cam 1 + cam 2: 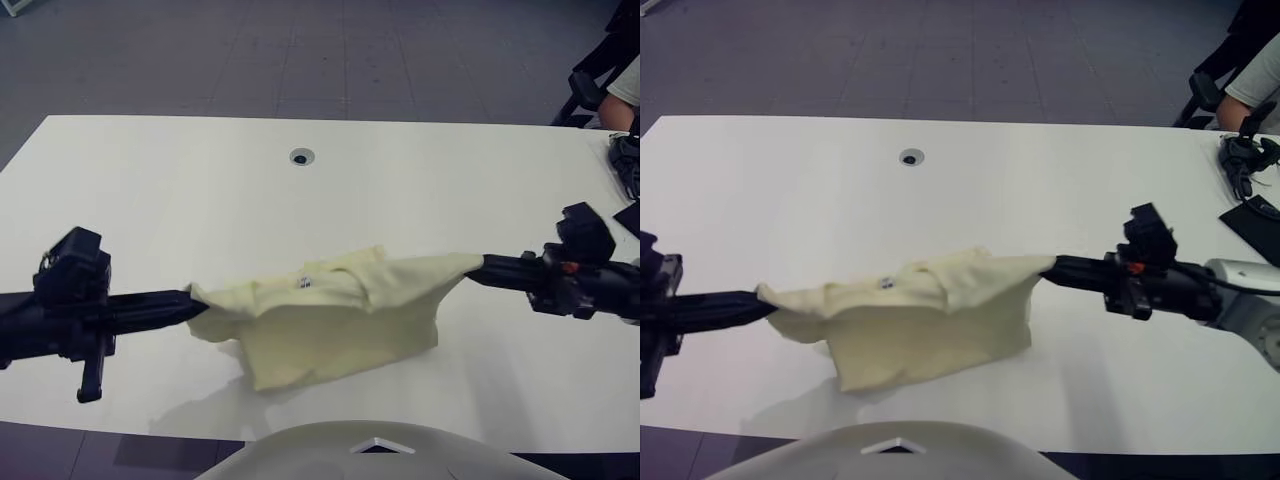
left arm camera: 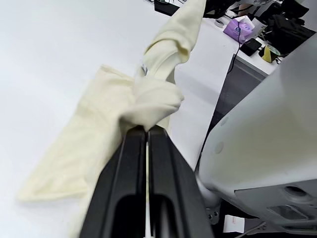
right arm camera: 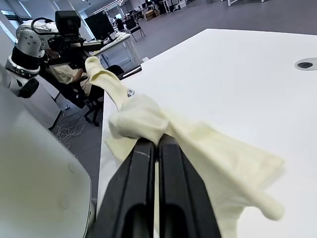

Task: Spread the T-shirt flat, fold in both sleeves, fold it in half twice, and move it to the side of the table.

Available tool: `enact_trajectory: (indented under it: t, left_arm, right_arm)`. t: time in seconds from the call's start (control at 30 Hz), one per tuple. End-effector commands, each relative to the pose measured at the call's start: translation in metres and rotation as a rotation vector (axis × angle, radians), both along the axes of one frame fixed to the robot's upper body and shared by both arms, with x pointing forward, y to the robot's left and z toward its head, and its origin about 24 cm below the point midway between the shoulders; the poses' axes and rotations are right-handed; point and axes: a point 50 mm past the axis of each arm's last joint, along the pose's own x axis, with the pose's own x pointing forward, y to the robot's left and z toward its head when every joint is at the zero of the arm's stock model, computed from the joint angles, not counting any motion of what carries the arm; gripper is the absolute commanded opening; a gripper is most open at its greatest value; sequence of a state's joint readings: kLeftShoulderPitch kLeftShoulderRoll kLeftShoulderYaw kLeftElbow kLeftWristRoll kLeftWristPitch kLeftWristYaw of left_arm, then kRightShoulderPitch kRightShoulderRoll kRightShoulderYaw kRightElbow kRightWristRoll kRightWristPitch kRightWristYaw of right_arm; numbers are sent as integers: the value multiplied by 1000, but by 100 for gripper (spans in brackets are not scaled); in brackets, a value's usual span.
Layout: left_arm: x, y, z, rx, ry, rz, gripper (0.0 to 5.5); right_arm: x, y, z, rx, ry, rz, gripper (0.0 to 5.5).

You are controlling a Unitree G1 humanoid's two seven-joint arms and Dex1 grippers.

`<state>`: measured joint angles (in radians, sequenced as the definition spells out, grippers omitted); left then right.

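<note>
Left tool (image 2: 147, 131), right tool (image 3: 157, 142) tight on T-shirt (image 1: 330, 330)

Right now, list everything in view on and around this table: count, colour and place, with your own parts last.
table: one, white, across the view.
T-shirt: one, pale yellow, bunched, hanging over the table's near middle, pulled out to left and right.
cable hole: one, grey-rimmed, far middle of the table.
flat object: one, black, at the table's far right edge.
tangle of gear: one, black, just beyond the flat object at the same edge.
floor: grey tiles, beyond the table.
left hand: one, black, shut on the T-shirt's left end.
right hand: one, black, shut on the T-shirt's right end.
</note>
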<state>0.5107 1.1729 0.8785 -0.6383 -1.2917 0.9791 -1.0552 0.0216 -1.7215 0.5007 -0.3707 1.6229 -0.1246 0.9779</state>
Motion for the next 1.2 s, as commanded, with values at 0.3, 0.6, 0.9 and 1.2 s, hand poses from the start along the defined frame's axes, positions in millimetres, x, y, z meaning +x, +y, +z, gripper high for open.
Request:
enact_trajectory:
  t: [0.3,0.6,0.9,1.2]
  left_arm:
    - [-2,-44,-10,-257,63,-206,0]
    - [17,-36,-30,-155,166,-240,0]
    - [25,-14,-64,-70,212,-130,0]
    - [48,-10,-76,-60,125,52,0]
  right_arm:
    - [3,30,-6,157,189,264,1]
    - [30,42,-46,-15,227,361,1]
    - [68,51,-78,-134,193,349,1]
    - [99,32,-81,-199,107,163,1]
